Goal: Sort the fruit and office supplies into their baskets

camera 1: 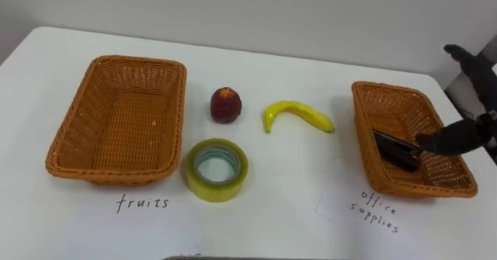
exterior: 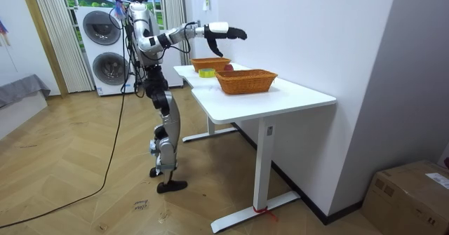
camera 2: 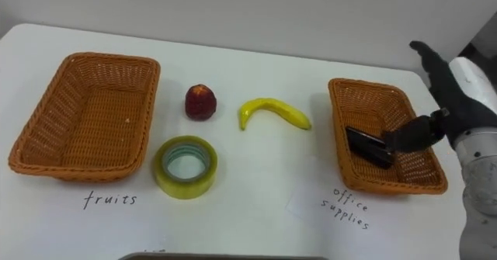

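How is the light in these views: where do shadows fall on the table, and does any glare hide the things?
Left eye view: even light, only soft, short shadows under the tape roll and banana, no glare on the white table. Room view: the same even light, no hard-edged shadow on the wooden floor.

Head stereo above table [camera 1: 295,184], room view afar
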`<state>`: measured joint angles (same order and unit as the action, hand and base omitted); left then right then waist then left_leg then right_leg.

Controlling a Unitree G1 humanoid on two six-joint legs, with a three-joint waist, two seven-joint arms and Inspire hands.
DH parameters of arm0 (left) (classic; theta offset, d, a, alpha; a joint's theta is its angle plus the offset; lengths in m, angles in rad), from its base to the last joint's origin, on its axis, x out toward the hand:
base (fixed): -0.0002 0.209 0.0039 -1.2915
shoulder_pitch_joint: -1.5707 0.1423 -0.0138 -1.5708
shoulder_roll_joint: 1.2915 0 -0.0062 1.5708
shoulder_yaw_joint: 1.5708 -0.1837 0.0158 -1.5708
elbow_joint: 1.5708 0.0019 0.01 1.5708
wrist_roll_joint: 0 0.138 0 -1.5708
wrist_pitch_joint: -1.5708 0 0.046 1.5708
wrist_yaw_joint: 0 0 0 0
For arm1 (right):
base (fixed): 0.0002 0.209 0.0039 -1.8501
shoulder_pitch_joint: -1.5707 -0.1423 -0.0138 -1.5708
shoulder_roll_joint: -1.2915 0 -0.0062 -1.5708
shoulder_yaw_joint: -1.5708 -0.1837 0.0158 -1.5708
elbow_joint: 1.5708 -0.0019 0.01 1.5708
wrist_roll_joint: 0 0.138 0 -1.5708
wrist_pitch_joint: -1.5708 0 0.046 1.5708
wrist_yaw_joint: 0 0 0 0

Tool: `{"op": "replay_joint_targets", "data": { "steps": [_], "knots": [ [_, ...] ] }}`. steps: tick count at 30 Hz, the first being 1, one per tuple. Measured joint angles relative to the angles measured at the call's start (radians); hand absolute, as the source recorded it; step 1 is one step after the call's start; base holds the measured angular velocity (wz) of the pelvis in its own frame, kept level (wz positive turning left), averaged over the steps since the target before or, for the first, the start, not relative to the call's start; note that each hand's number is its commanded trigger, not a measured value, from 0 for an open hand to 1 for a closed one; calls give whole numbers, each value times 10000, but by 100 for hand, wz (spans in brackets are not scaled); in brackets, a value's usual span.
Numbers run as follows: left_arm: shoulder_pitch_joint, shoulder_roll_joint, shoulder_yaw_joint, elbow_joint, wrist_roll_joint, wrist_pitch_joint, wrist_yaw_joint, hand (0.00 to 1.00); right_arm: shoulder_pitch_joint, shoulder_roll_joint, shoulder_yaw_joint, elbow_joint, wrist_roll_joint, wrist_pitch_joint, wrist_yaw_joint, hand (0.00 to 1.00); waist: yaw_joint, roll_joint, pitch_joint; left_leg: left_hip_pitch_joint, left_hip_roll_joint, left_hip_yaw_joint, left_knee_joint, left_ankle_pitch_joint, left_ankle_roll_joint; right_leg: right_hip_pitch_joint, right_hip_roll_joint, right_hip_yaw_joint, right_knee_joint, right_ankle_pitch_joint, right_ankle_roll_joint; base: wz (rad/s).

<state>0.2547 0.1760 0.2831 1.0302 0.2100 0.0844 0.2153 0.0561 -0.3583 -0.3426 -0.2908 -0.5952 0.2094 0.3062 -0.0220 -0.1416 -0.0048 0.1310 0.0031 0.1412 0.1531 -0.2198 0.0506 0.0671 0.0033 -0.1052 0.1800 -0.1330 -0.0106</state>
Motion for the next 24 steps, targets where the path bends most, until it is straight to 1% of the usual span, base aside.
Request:
{"op": "replay_joint_targets", "data": {
  "steps": [4,9,11,13,15,18,19,24],
  "knots": [
    [27,-8,-125,110,-17,-27,61,0,-2,-62,0,-463,170,-31,-195,0,-4,10,7,-29,4,6,-6,-2,-1,-14,8,39,-59,1,0,0],
    [93,-84,-122,122,-12,-27,121,0,-67,-116,6,-1058,222,-38,-231,0,4,38,14,-27,20,57,-24,-4,-3,-42,51,162,-54,1,-1,-2],
    [130,-93,-116,123,-5,-26,114,0,-169,-116,3,-1262,221,-37,-228,0,-16,58,7,-70,20,64,-22,-5,-2,-98,52,175,-27,3,-2,-4],
    [100,-107,-118,123,-6,-26,98,0,-429,-116,6,-1422,219,-31,-209,0,-16,93,27,-151,18,62,-11,-5,0,-192,41,182,58,4,-3,0],
    [85,-114,-117,124,-6,-27,96,0,-611,-116,14,-1553,219,-32,-206,0,1,125,26,-150,17,62,-8,-5,0,-192,41,186,61,4,-3,0],
    [83,-117,-112,125,-14,-29,99,0,-880,-117,54,-1577,600,-41,-207,0,119,138,29,-157,22,81,-8,-4,-1,-226,38,166,81,6,-6,-2],
    [55,-118,-118,123,-5,-29,104,0,-931,-116,74,-1575,931,-40,-208,0,238,138,28,-163,24,99,-12,-3,-2,-240,52,184,85,7,-7,-5],
    [32,-123,-128,128,4,-28,117,0,-939,-115,483,-1568,1618,-43,-202,0,433,134,30,-174,23,95,-26,-3,-1,-239,55,172,70,9,-7,0]
  ]
}}
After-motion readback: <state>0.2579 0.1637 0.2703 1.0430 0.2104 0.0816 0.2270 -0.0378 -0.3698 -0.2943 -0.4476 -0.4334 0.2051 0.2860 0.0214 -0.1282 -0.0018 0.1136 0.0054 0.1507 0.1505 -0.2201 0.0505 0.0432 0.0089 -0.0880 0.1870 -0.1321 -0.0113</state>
